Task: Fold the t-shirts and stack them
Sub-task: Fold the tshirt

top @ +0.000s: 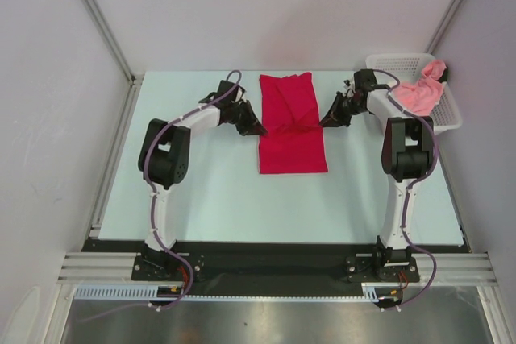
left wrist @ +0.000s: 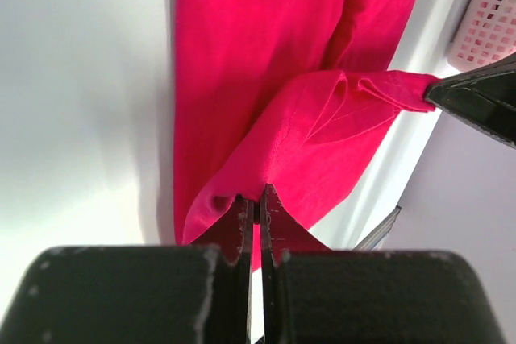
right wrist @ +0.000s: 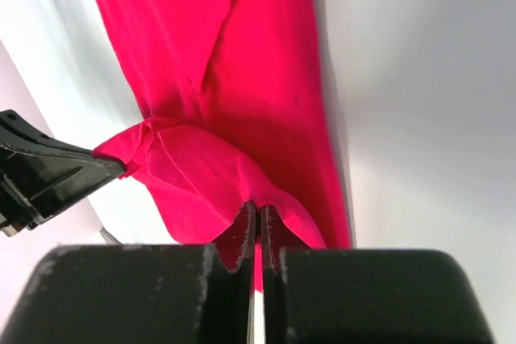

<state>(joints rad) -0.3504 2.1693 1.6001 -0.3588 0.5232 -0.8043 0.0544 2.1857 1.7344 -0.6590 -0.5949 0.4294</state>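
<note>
The crimson red cloth t-shirt [top: 292,122] is one plain, saturated colour with no print. In the wrist views its folds shade to a darker red and its lit ridges turn hot pink. The light salmon pink cloth t-shirt [top: 421,94], at the table's far right corner, is also plain and paler along its creases. The white plastic mesh basket [top: 379,66] holding it has a regular grid of small square holes. The table top [top: 242,199] is a very pale, unpatterned mint-white. The left arm [top: 159,207] and right arm [top: 395,207] are white with black joints and purple cables. The left gripper [top: 256,128] and right gripper [top: 326,121] are matte black. A black base strip [top: 274,259] and silver rails [top: 97,267] run along the near edge.
</note>
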